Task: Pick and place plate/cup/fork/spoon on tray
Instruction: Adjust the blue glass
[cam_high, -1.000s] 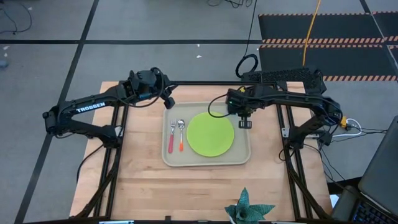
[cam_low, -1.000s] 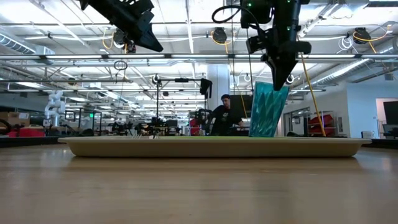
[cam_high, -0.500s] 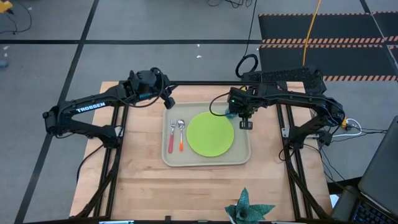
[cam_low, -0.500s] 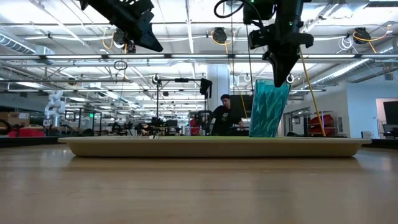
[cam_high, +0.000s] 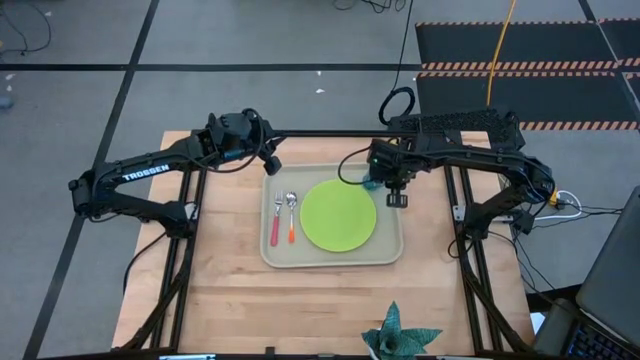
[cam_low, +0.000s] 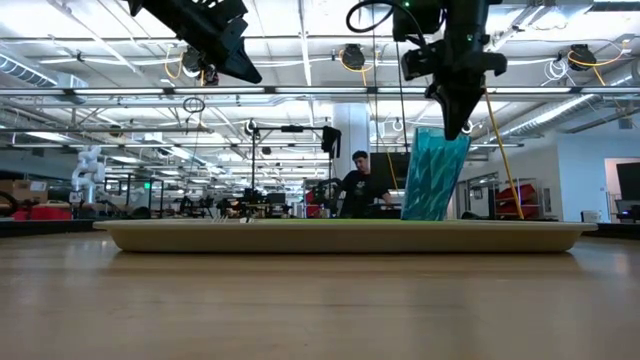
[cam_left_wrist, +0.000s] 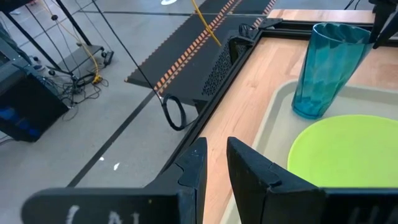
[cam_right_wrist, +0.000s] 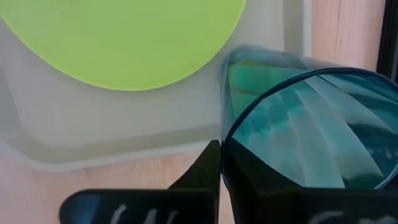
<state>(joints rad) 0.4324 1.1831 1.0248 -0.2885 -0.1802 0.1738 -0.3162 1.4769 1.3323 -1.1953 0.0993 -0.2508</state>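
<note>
The beige tray (cam_high: 385, 250) lies mid-table. On it are the lime-green plate (cam_high: 338, 216), the red-handled fork (cam_high: 275, 225) and the orange-handled spoon (cam_high: 291, 220). The teal cup (cam_low: 433, 180) stands tilted at the tray's far right corner beside the plate, and also shows in the left wrist view (cam_left_wrist: 323, 68). My right gripper (cam_low: 462, 128) is above the cup, shut on its rim. My left gripper (cam_high: 272, 162) hangs part open and empty above the tray's far left corner. My right gripper holds the cup by its rim (cam_right_wrist: 231, 140), with one finger (cam_right_wrist: 208, 165) outside the wall and the other inside the cup. The fingers come from above, pointing down. The cup leans with its top toward the table's right, and its base (cam_left_wrist: 308, 112) rests on the tray.
A spiky teal leafy object (cam_high: 400, 338) sits at the table's near edge. A black ridged mat (cam_high: 450, 125) lies at the far right behind the tray. A person (cam_low: 360, 190) stands in the room far behind the table.
My right gripper has shifted slightly toward the table's right edge, keeping its hold on the cup's rim. The cup's top has tipped that way while its base has stayed on the tray.
</note>
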